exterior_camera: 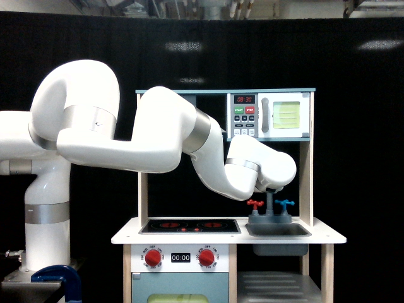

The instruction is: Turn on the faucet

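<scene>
- We see the white arm (pixel 158 139) reaching from the exterior view's left across the toy kitchen, its last link ending just above the sink (pixel 278 230).
- The gripper (pixel 271 189) is hidden under that last link; we cannot tell whether its fingers are spread or pressed together.
- The faucet (pixel 270 208) stands upright at the back of the sink, its top meeting the arm's end.
- A red handle (pixel 255 204) and a blue handle (pixel 285 204) flank it.
- The stove (pixel 189 225) lies left of the sink; the microwave (pixel 270 115) sits on the shelf above.
</scene>
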You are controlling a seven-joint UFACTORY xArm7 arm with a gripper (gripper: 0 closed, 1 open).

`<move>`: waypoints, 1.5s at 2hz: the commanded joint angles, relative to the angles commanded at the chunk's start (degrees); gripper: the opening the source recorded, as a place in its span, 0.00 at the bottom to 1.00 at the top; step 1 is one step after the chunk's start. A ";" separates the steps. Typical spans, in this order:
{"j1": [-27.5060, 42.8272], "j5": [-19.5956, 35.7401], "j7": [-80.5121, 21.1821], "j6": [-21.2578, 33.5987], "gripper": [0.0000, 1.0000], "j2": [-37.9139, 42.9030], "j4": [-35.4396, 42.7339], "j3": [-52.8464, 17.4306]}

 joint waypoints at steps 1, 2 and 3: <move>-3.52 -1.59 1.05 -0.10 1.00 -0.31 -3.09 1.44; -19.34 -5.41 1.84 6.36 1.00 0.11 -11.35 4.45; -35.94 -9.68 0.53 15.14 1.00 0.04 -18.17 5.21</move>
